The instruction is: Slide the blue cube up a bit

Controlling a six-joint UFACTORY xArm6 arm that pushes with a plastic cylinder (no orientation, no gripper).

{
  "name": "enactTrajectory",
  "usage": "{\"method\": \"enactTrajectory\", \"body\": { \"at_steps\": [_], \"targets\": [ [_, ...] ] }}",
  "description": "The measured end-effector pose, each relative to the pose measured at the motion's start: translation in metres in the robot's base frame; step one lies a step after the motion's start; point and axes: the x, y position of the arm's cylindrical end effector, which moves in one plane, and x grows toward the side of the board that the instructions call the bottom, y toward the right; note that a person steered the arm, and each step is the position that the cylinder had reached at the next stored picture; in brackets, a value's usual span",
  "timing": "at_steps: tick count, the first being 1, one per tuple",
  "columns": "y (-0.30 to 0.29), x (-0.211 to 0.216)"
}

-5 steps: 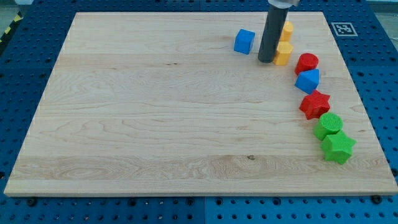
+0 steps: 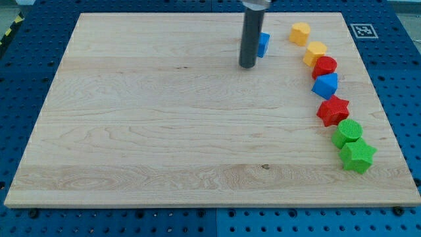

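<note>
My tip [image 2: 247, 66] is seen resting on the tabletop [image 2: 158, 131] just below-left of the blue cube [image 2: 263, 44], which is partly hidden near the view's top; no jaws are fitted, and the upward push is judged not yet made.

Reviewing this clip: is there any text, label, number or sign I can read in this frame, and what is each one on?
No words, brands or numbers can be read anywhere in this frame.
The only sign is a black-and-white square fiducial marker on the blue table just outside the wooden board's corner toward the view's top right; it carries a pattern, not letters.
The blocks, the rod and the blue pegboard table bear no legible print.
</note>
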Motion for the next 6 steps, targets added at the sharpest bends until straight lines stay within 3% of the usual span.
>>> {"method": "enactTrajectory", "body": {
  "at_steps": [6],
  "targets": [
    [0.105,-0.059]
  ]
}}
